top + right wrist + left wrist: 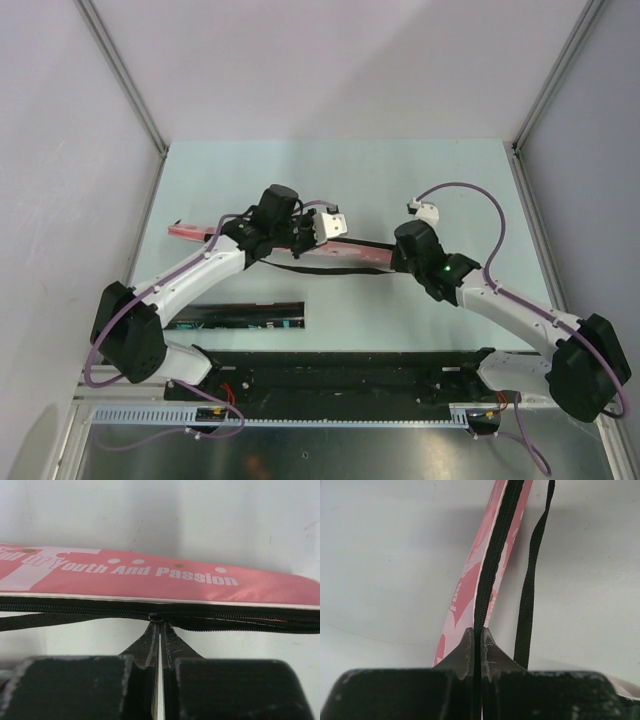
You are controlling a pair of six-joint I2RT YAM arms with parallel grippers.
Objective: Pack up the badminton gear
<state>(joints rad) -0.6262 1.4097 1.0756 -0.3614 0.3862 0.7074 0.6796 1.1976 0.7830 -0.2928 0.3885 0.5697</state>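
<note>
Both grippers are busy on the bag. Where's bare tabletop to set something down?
Bare: the far strip of pale green table between the pink zippered racket bag and the back wall, and the near patch right of the long black tube, below the bag's black strap. Crowded: the middle, where left gripper and right gripper clamp the bag's zip.

Even, diffuse light is falling from overhead in the top view, keeping the pale green desk [400, 180] bright, with only soft shadows lying beneath the white arms [200, 272]. In the left wrist view the pink fabric racket-shaped bag [465, 590] is showing sharp and throwing a wide, soft grey shadow across the desk, while the black left gripper [478, 635] is blurring close to the lens. In the right wrist view the bag's satin is catching a mild sheen, its white lettering is softening toward the left edge, and the black right gripper [159, 627] is blurring too.
</note>
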